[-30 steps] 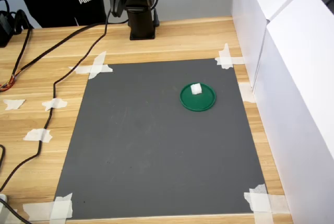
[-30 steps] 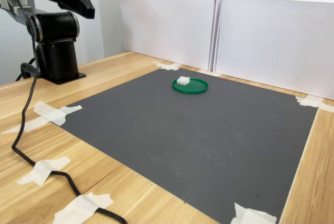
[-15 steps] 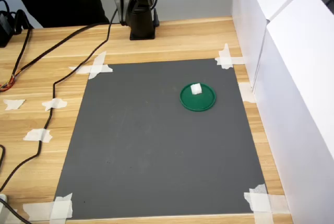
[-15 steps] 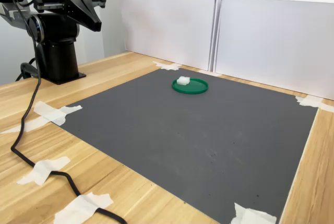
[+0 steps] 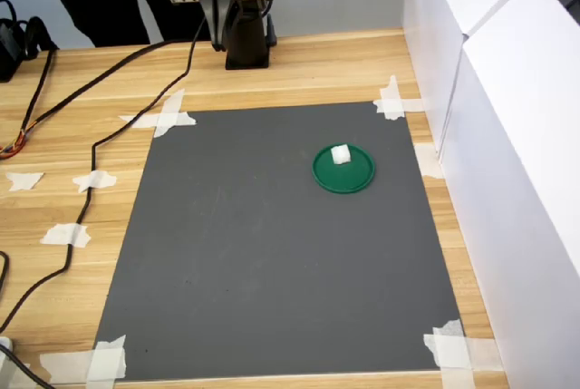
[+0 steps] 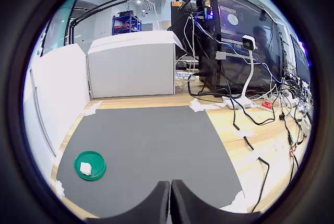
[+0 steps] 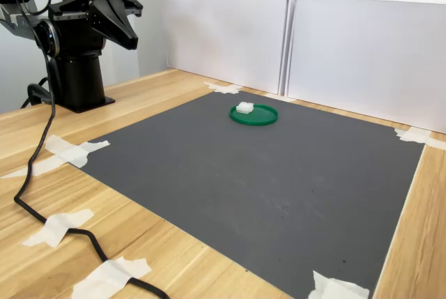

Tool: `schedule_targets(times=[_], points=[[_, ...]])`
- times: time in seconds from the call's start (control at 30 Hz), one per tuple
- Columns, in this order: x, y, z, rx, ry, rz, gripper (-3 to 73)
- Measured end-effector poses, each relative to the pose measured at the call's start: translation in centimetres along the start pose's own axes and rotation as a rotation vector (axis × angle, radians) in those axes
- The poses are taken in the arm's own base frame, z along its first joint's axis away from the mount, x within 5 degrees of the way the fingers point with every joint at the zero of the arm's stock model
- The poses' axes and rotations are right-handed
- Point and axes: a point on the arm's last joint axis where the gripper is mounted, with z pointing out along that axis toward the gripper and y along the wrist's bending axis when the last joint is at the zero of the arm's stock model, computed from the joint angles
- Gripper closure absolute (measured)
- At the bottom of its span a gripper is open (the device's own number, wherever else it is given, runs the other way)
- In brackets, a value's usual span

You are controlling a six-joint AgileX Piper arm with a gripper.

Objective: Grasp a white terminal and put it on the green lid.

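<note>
One white terminal [image 5: 341, 154] already sits on the green lid [image 5: 343, 171], near the rim on the arm's side in both exterior views. The pincer [image 7: 129, 28] hangs clenched and empty above the arm's base, well apart. Little can go wrong unless another pass nudges the terminal off onto the grey mat [image 5: 272, 253]

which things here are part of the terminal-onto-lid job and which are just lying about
Part of the job:
- tiny white blocky plastic terminal, already resting on the lid
- flat round dark green lid
- black end effector, jaws together, back near the arm's base

Just lying about:
- dark grey mat
- white tape strips
- black cable
- white foam boards
</note>
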Motion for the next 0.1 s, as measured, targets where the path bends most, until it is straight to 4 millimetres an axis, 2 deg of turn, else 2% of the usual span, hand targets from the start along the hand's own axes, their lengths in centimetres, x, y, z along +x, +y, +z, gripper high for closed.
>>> schedule_targets(times=[0.1], points=[[0.0, 0.0, 0.0, 0.0, 0.0, 0.001, 71.1]])
